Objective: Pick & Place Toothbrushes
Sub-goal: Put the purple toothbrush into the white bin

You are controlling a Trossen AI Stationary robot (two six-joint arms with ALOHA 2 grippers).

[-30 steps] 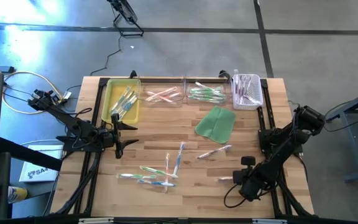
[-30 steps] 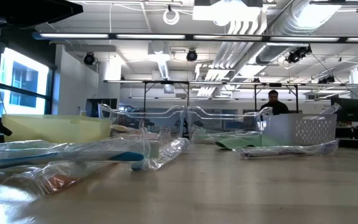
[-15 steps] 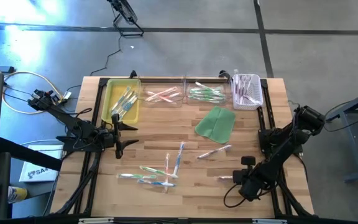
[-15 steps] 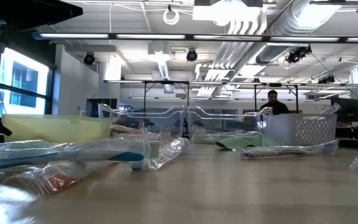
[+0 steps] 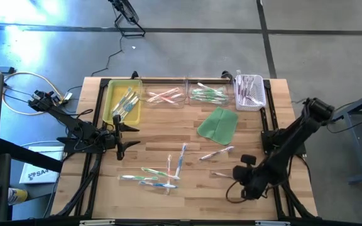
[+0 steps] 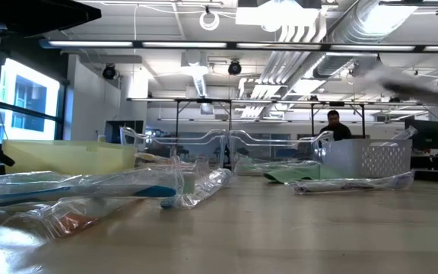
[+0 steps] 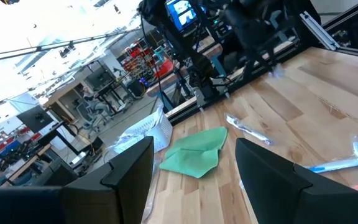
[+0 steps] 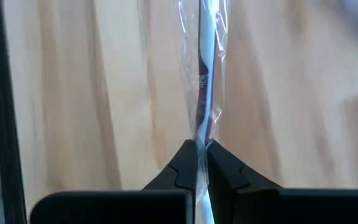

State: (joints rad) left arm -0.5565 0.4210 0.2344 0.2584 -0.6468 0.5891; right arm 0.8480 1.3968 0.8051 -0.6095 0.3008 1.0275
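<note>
The table [image 5: 187, 141] is pale wood with a smooth, streaky grain. The toothbrushes [image 5: 162, 176] lie in clear, glossy, crinkled plastic wrappers. The cloth [image 5: 219, 124] is matt green fabric. The fingers [image 8: 179, 171] look like matt black plastic.

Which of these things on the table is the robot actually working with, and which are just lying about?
Part of the job:
- wrapped toothbrushes
- purple toothbrush pinched in the right end effector
- bins

Lying about:
- green cloth
- cables

blur: streak [image 6: 417, 84] low view, maybe held toothbrush [image 8: 204, 81] | its lower end hidden between fingers [image 8: 179, 171]
</note>
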